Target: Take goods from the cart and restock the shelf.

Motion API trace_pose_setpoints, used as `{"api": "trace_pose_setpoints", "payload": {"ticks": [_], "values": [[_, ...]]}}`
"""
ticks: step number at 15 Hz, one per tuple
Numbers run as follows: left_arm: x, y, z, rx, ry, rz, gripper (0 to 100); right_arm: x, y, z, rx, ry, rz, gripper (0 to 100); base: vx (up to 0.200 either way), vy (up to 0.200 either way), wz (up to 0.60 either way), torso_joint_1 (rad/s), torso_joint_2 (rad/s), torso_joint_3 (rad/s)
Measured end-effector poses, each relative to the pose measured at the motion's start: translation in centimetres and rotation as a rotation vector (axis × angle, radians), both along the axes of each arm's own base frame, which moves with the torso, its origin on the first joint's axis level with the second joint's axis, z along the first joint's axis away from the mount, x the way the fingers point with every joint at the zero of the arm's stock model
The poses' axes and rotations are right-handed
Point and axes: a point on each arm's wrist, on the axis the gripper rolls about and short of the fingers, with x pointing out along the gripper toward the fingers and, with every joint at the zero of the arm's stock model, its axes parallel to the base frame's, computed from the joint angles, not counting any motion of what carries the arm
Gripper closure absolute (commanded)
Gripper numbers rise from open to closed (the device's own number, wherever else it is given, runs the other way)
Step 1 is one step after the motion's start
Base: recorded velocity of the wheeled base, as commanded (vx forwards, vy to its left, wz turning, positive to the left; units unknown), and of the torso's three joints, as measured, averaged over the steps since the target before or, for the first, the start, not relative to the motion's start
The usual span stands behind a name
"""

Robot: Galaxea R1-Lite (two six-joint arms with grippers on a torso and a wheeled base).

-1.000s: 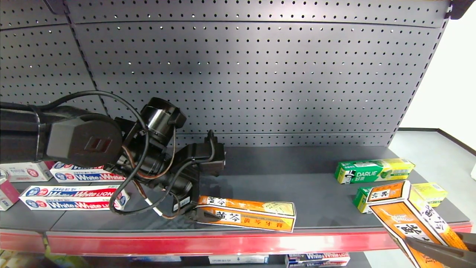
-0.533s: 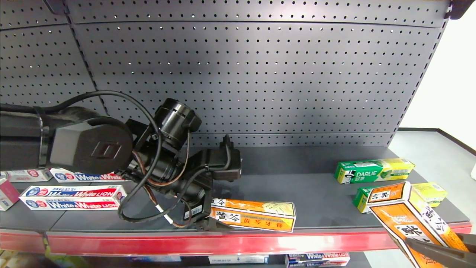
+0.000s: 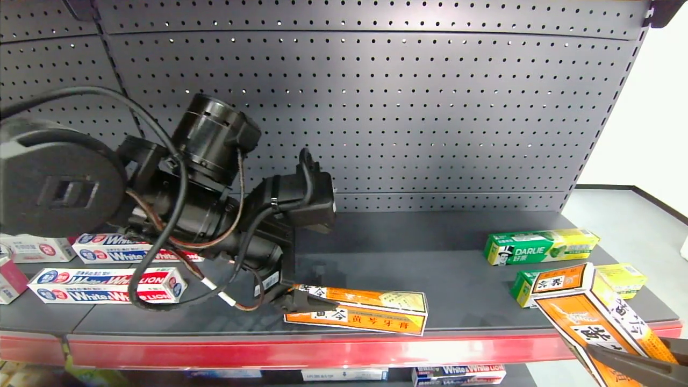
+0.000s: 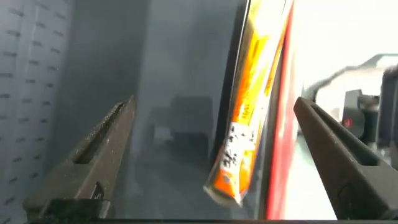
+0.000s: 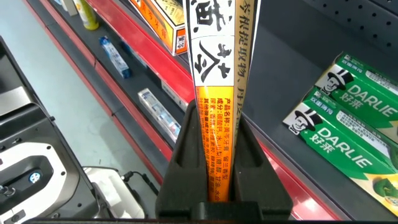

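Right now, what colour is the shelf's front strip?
The front strip is red; the head view shows it best.

Your left gripper [image 4: 214, 104] stands with its fingers wide apart. Between them you see the orange toothpaste box [image 4: 249, 118] lying along the red front edge [image 4: 281, 137] of the shelf [image 4: 180, 68].

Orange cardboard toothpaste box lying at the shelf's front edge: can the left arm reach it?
Probably yes: the left gripper is open around the end of the orange cardboard toothpaste box, unobstructed.
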Motion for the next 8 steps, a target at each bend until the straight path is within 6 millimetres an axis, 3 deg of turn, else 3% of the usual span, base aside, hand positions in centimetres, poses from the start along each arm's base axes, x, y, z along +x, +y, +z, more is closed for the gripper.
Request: {"api": "trace_pose_setpoints", "payload": {"ticks": [4,8], "values": [[-3.0,1.7,1.8,-0.033,-0.038,0.073,0,-0.1,-0.1,0.4,0.01,-0.02,-0.009,100,0.0,0.0,0.0,0.0,0.0,0.0],[-7.8,5.2,1.9,-0.034,-0.149,0.321,0,-0.1,-0.3,0.7,0.021,-0.033,-0.013,100,0.0,0.0,0.0,0.0,0.0,0.0]]}}
